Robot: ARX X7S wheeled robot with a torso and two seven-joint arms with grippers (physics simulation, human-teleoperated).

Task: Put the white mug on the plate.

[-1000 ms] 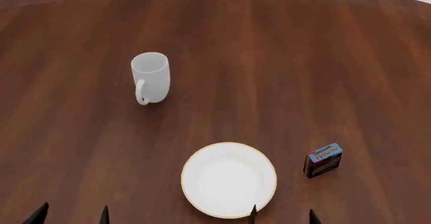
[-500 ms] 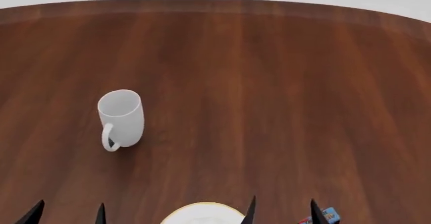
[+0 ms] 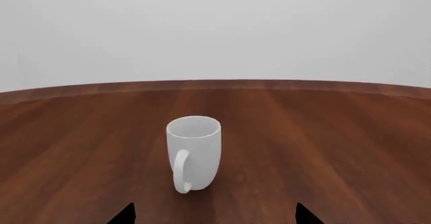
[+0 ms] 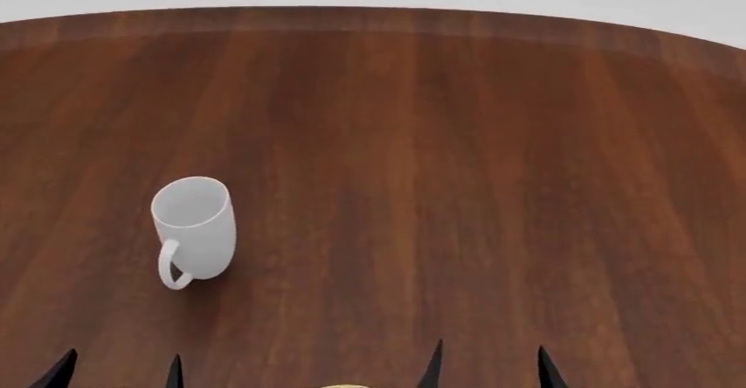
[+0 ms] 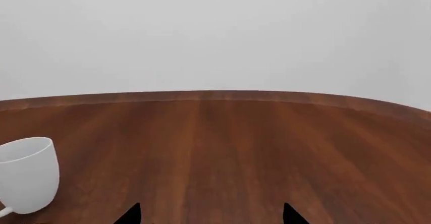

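Both grippers spread, empty; approach step: left gripper [image 4: 117, 370] must advance and close around the white mug [image 4: 195, 227].

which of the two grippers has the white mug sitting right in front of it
The left gripper: the white mug stands upright, centred ahead of its open fingertips. For the right gripper, it sits off to the side.

Dark brown wooden table [image 4: 466, 161]; upright on it, toward the left side, white mug [image 4: 194, 228], handle facing the robot.
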